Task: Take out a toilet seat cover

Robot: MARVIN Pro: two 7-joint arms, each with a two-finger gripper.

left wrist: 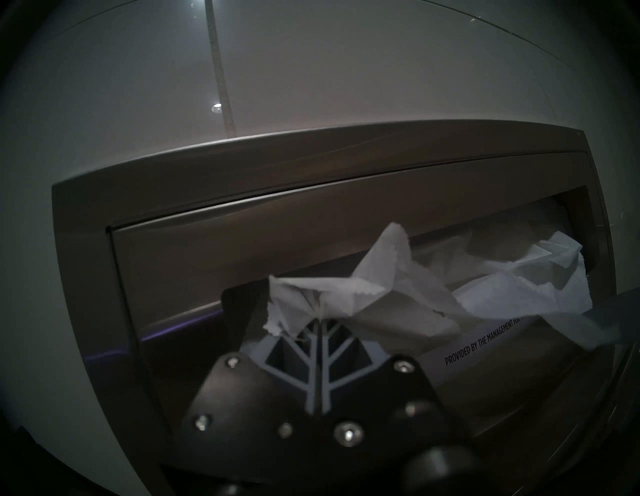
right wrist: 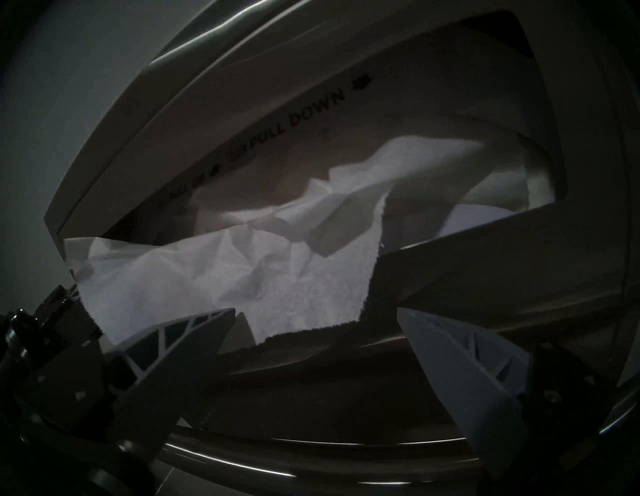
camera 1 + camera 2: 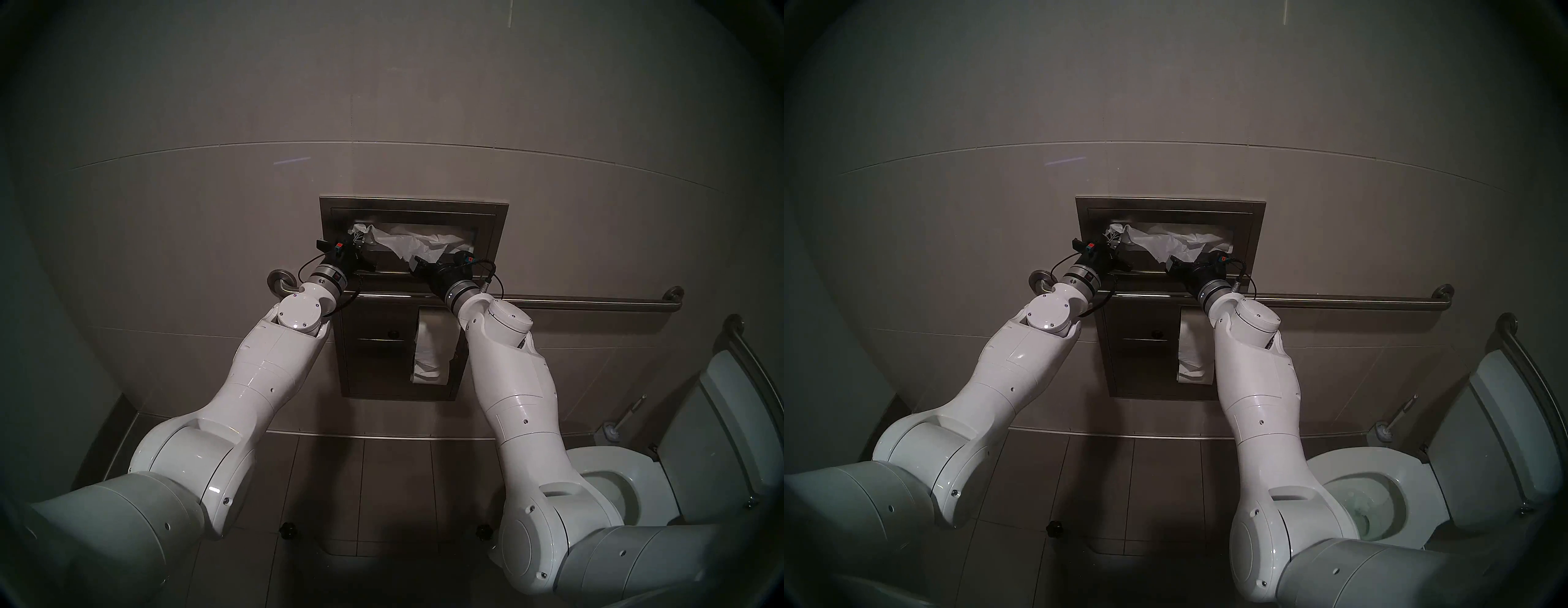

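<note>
The toilet seat cover (image 3: 403, 243) is a thin crinkled white tissue sheet hanging partly out of the slot of a steel wall dispenser (image 3: 413, 208). My left gripper (image 1: 320, 317) is shut on the sheet's left corner (image 1: 301, 304), at the slot's left end (image 3: 359, 245). My right gripper (image 2: 315, 317) is open just below the sheet's hanging lower edge (image 2: 277, 287), with its fingers (image 2: 180, 332) apart on either side. In the head views it sits at the slot's right part (image 3: 428, 265). The sheet also shows in the second head view (image 3: 1161, 243).
A steel grab bar (image 3: 594, 303) runs along the wall under the dispenser. Below it a steel panel holds a toilet paper roll (image 3: 428, 352). The white toilet (image 3: 1378, 505) and its tank stand at the lower right. A toilet brush (image 3: 615, 429) leans by the wall.
</note>
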